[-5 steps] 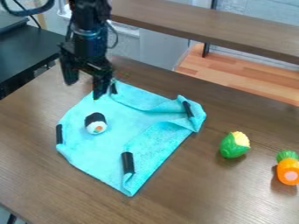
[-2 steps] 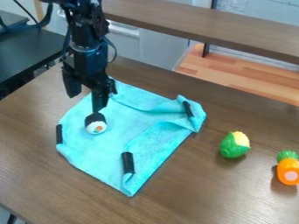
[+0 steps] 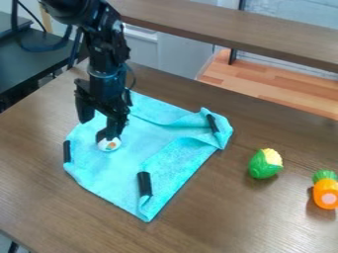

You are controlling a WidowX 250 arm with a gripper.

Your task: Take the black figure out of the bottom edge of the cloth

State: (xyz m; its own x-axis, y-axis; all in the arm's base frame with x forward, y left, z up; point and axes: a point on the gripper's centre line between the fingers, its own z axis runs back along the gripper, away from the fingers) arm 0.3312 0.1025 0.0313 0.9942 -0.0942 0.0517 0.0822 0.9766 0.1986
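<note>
Camera view, light: bright and diffuse over the table (image 3: 198, 217); you get a pale sheen on its wood. Corn (image 3: 265, 165) and carrot (image 3: 324, 192) each cast a soft shadow toward your lower left, so you can put the main light at upper right. Cloth (image 3: 125, 168) reads bright; its folds show you gentle shading. Arm (image 3: 105, 49) reads near-black, its detail partly lost to you in the dark. Wall (image 3: 290, 12) behind is pale. Shelf (image 3: 231, 32) edges run straight for you.
</note>
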